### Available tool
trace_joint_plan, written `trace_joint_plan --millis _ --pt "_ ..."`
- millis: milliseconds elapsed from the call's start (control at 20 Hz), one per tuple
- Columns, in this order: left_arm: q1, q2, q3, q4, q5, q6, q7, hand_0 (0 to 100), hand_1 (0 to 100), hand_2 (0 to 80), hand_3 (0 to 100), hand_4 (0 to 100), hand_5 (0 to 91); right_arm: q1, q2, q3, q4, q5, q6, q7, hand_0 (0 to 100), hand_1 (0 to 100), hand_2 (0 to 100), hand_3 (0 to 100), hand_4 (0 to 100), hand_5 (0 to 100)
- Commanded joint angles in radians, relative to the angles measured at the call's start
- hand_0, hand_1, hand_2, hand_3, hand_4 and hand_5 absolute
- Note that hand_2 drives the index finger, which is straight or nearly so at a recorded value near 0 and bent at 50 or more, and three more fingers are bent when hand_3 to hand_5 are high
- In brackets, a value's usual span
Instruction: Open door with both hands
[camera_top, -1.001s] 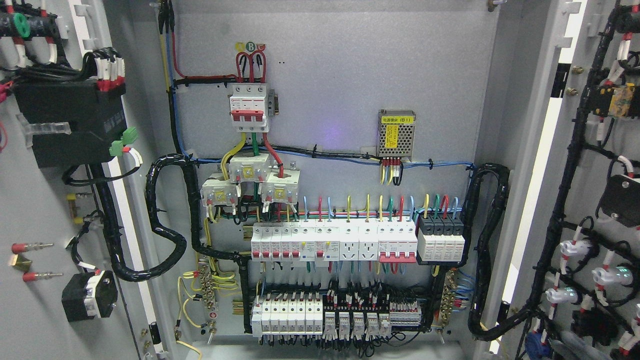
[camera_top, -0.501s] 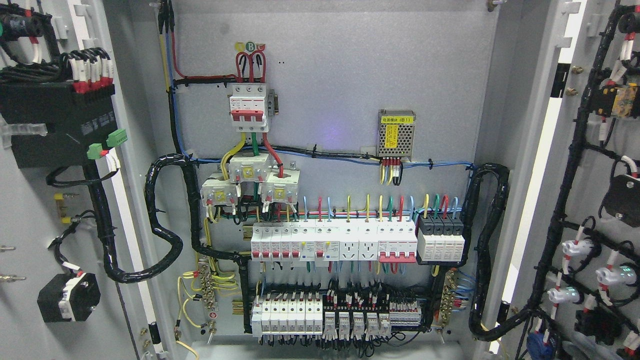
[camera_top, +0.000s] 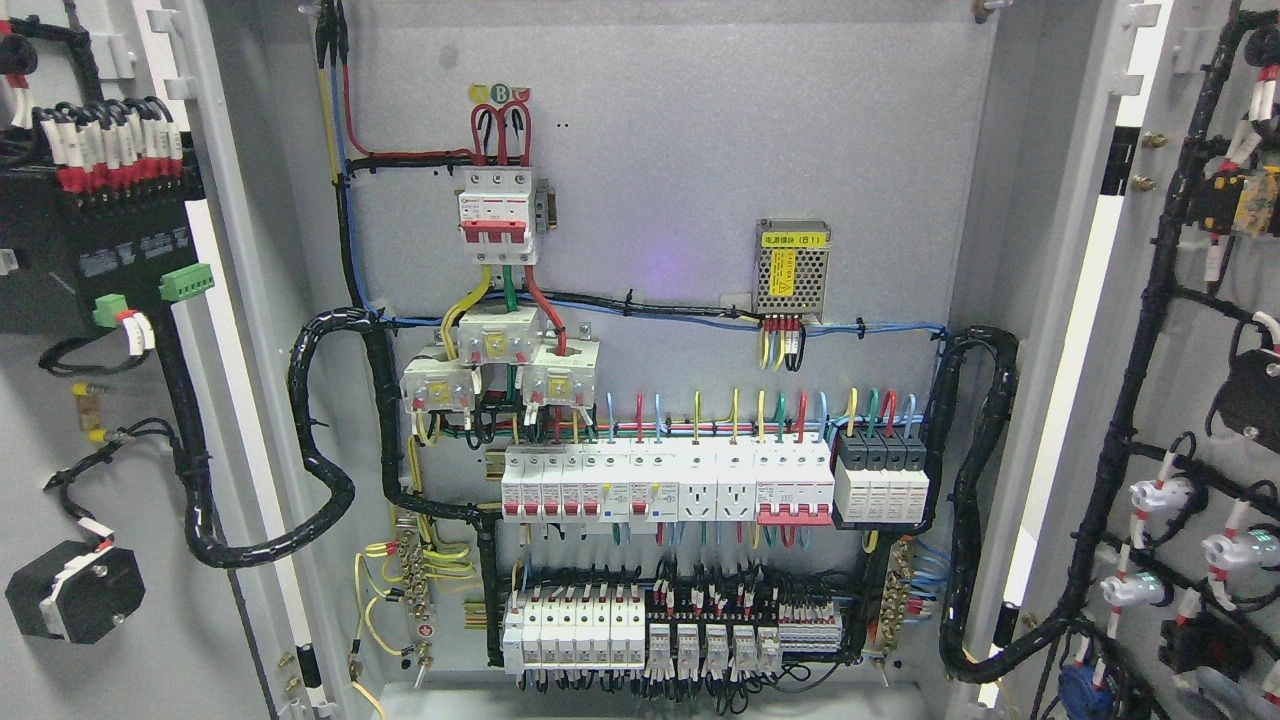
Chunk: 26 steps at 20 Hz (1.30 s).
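While both grey metal cabinet doors, the left door (camera_top: 60, 400) at the frame's left edge and the right door (camera_top: 1190, 400) at its right edge, stand swung wide, the opening step looks nearly finished. Between them the grey back panel (camera_top: 680, 150) shows white breaker rows (camera_top: 665, 485). Neither hand is in view, so I cannot tell how the fingers are set; the next move likely needs only a final outward push.

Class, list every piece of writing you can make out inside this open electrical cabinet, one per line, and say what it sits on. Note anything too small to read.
"B": green round marker above the red-handled breaker.
"(B1)": end of the yellow label on the small mesh-covered power module; the characters before it are too blurred to read.
Print on the white breakers, the black box on the left door and the yellow warning sticker: too small to read.
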Motion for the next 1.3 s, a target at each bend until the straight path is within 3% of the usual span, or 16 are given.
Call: trace_joint_plan --millis 0,601,901,1251 --pt "-0.032 0.196 0.126 0.239 0.11 -0.721 0.0 12 39 0.0 0 0 0.0 0.018 0.0 -0.075 0.019 -0.004 -0.002 -0.001 12 39 0 0 0 0" --pt "-0.244 0.298 0.113 0.565 0.113 -0.635 -0.001 12 39 0.0 0 0 0.0 0.087 -0.002 -0.142 0.031 -0.063 -0.004 0.001 12 39 0 0 0 0" --pt "-0.291 0.342 0.112 0.671 0.11 -0.635 -0.001 12 39 0.0 0 0 0.0 0.114 0.0 -0.189 0.036 -0.064 -0.005 0.001 12 39 0 0 0 0" --pt "-0.304 0.342 0.109 0.679 0.107 -0.635 -0.001 12 39 0.0 0 0 0.0 0.121 0.007 -0.202 0.036 -0.075 -0.005 -0.001 12 39 0 0 0 0"
